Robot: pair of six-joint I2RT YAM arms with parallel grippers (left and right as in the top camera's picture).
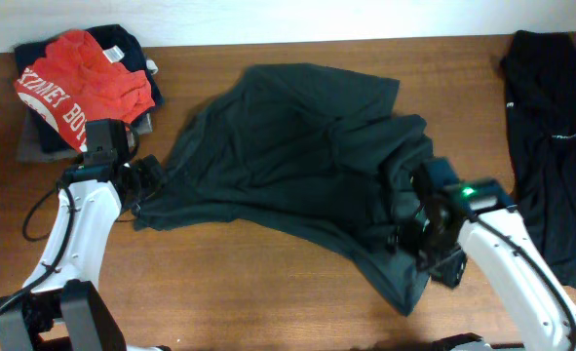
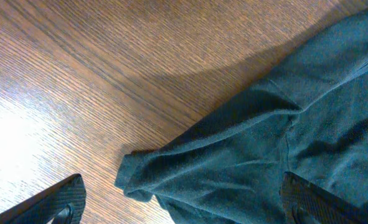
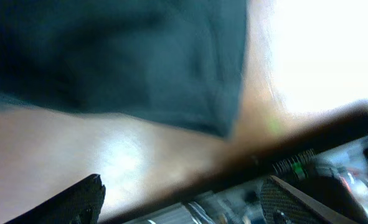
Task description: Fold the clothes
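A dark grey-green T-shirt lies crumpled across the middle of the table. My left gripper sits at its left sleeve. In the left wrist view that sleeve lies between the wide-apart fingers, and the gripper is open. My right gripper hovers over the shirt's bunched right side. The right wrist view is blurred: the shirt's edge hangs above, the gripper is open, and bare table, its front edge and equipment beyond show between its fingers.
A red shirt with white lettering tops a stack of dark clothes at the back left. A black garment lies along the right side. The table's front edge runs close to my right gripper.
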